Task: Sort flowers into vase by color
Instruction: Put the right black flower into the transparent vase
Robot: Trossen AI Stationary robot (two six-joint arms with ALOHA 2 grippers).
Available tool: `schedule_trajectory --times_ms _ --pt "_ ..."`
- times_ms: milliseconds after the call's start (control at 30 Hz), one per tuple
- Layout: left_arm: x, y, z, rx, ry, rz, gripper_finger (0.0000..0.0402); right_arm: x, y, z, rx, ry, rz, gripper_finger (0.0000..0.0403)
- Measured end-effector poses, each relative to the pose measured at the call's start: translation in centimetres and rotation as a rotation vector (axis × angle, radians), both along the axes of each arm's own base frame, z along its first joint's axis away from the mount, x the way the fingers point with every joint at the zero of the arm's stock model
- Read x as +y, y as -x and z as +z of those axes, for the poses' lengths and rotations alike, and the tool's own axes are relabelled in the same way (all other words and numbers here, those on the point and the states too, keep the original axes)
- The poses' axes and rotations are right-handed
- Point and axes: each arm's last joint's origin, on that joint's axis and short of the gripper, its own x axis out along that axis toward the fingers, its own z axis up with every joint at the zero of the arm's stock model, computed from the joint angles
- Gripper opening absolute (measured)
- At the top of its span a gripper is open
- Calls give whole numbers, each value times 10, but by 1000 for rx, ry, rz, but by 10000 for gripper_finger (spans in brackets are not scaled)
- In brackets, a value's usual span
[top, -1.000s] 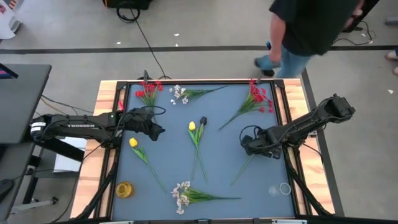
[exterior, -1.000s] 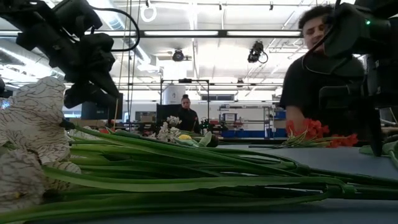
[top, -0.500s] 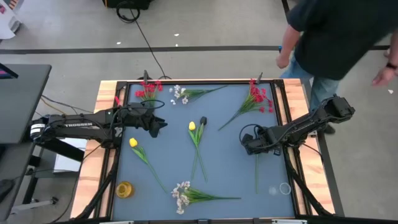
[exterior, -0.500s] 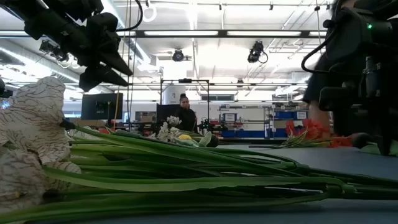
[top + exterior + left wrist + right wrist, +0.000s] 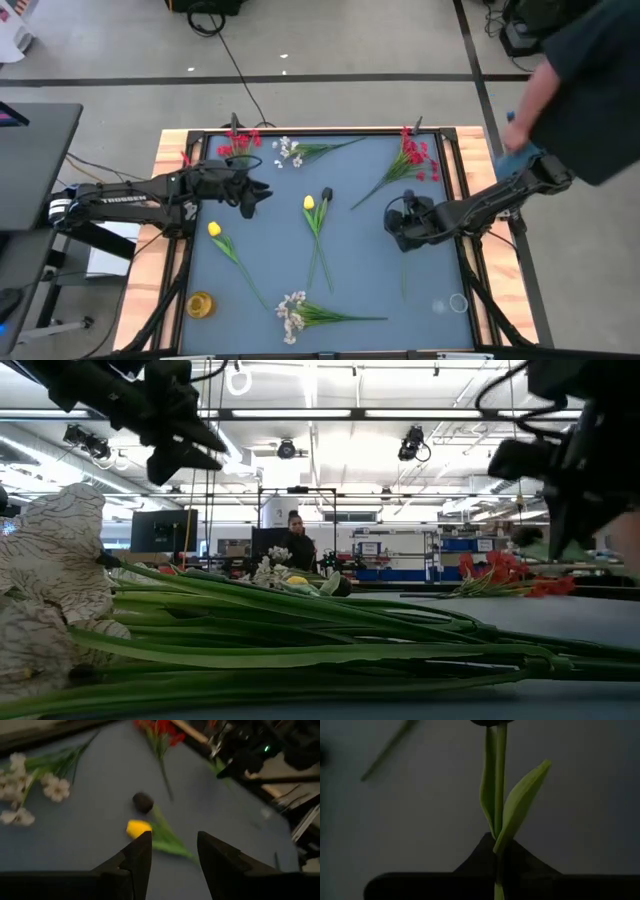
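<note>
Gripping thin green stem [image 5: 500,780], leaf [image 5: 520,802] angled sideways.

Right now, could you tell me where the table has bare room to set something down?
The table's widest bare patch lies between the middle tulips and the right end effector. Another lies beside the yellow vase. The far edge is crowded: red flowers, white spray, more red blooms.
</note>
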Motion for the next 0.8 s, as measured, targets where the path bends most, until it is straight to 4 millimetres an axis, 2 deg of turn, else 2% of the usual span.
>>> schedule_trajectory --times_ms 267,467,633,800 --pt "-2 -7 21 -210 -92 -79 174 -6 7 35 -89 161 161 14" --pt "-7 -11 37 -374 -170 -130 218 -13 19 62 -211 312 311 14" --pt "-7 -18 37 -406 -183 -133 261 -18 27 87 -314 485 504 14" --pt "-6 -21 47 -516 -230 -125 277 -19 30 116 -417 716 759 14"
